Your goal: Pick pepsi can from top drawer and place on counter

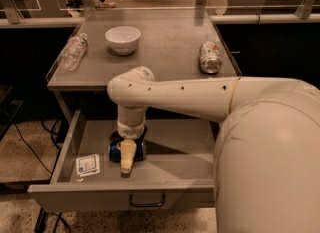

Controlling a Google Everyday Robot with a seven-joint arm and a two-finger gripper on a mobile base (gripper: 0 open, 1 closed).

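The pepsi can (115, 150) lies on its side on the floor of the open top drawer (172, 149), left of its middle. It is dark blue with a silver end facing left. My gripper (127, 153) reaches straight down from the wrist (131, 122) and sits right over the can, covering its middle. The can rests on the drawer floor. The counter (165, 42) is the grey metal top right above the drawer.
On the counter stand a white bowl (123, 39), a clear plastic bottle (73, 52) lying at the left edge and a silver-green can (210, 57) lying at the right. A small white packet (88, 165) lies in the drawer's front left. My arm (210, 97) spans the drawer's right side.
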